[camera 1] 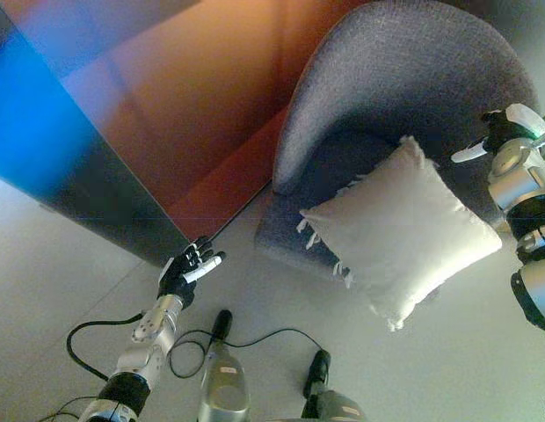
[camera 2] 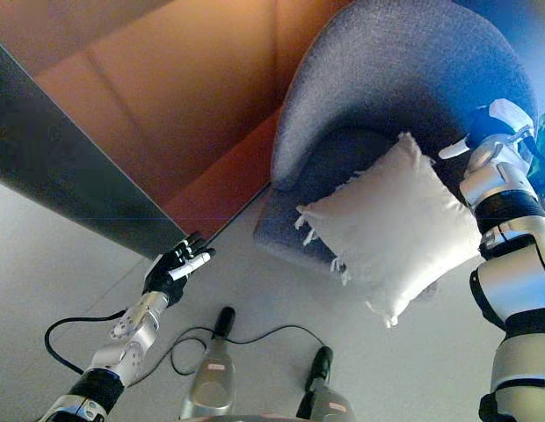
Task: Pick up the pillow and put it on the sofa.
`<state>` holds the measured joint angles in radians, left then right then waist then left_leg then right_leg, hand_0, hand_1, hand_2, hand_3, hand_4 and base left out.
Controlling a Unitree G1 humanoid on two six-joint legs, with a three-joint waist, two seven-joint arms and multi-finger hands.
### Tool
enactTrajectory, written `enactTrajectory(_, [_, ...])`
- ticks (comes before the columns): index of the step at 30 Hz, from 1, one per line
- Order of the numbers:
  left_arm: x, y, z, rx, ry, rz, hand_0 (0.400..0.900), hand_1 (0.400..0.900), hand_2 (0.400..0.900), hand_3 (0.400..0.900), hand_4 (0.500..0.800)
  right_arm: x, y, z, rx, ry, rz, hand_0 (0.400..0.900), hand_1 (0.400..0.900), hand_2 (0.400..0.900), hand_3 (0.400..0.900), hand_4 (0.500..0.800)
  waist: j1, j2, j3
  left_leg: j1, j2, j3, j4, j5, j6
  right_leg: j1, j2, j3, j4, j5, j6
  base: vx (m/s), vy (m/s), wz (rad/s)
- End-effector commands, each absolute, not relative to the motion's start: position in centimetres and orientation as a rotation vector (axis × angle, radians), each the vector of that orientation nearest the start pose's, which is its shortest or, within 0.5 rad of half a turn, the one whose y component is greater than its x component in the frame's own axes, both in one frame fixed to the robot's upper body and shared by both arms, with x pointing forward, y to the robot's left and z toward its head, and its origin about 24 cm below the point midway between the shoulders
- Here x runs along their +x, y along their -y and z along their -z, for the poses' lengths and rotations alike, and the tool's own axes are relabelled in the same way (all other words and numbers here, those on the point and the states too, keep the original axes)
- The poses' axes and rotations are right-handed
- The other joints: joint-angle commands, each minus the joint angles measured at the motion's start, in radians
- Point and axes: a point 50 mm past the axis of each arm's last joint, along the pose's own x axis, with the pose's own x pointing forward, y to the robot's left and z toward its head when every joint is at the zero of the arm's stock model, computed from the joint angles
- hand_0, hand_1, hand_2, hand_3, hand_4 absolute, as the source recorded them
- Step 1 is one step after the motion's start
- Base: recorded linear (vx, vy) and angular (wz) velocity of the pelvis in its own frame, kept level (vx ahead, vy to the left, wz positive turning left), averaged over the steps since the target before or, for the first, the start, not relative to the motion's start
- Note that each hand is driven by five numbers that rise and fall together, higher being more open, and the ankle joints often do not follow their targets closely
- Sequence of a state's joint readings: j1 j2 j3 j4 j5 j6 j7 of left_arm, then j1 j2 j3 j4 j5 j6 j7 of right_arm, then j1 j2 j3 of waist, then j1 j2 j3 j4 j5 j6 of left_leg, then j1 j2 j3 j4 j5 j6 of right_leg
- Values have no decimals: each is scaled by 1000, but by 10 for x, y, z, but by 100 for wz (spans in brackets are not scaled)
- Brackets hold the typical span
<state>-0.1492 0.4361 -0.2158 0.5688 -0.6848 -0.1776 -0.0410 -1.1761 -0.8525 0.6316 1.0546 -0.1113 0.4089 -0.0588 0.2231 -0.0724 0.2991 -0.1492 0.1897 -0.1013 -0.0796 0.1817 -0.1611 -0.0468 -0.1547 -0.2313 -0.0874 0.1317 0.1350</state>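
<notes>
Left eye view: I've got the pillow [camera 1: 402, 233] leaning on the sofa [camera 1: 387, 79] seat; left hand [camera 1: 188, 269] loose-fingered, right hand [camera 1: 501, 132] can't tell.

The grey sofa [camera 1: 387, 79] (rounded back) carries the white pillow [camera 1: 400, 230].

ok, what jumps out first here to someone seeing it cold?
The white pillow with fringed corners, leaning on the front of the grey sofa seat and overhanging its edge toward the floor. Next, the right hand at the pillow's upper right corner, beside the sofa's arm; its fingers are hard to read. The left hand hangs open and empty over the floor at lower left.
</notes>
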Motion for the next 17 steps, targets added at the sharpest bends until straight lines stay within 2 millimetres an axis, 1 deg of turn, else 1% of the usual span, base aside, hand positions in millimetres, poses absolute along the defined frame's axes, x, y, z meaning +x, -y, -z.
enactTrajectory(1, [277,-222,-16,-153,-94,69,900,900,900,900,800,365,353,-300,-1252,-222,741,900,900,900,900,800,5,-32,-79,42,-10,24,-8,-89,37,-5,-79,28,13,16,63,39,3,0])
enactTrajectory(7, [271,-225,-8,-149,-130,59,900,900,900,900,800,362,357,-299,-1267,-230,729,900,900,900,900,800,1,-40,-109,72,-6,35,-8,-97,35,21,-84,27,12,11,66,50,1,0])
enactTrajectory(10, [266,-227,-1,-153,-159,48,900,900,900,900,800,362,357,-293,-1276,-238,689,900,900,900,900,800,-5,-42,-134,89,-6,40,-8,-103,34,37,-87,28,10,7,68,61,33,-2])
enactTrajectory(17, [251,-231,18,-140,-244,22,900,900,900,900,800,362,360,-256,-1266,-326,555,900,900,900,900,800,-15,-47,-189,146,-6,60,-8,-117,34,89,-99,26,7,-3,71,85,32,-4])
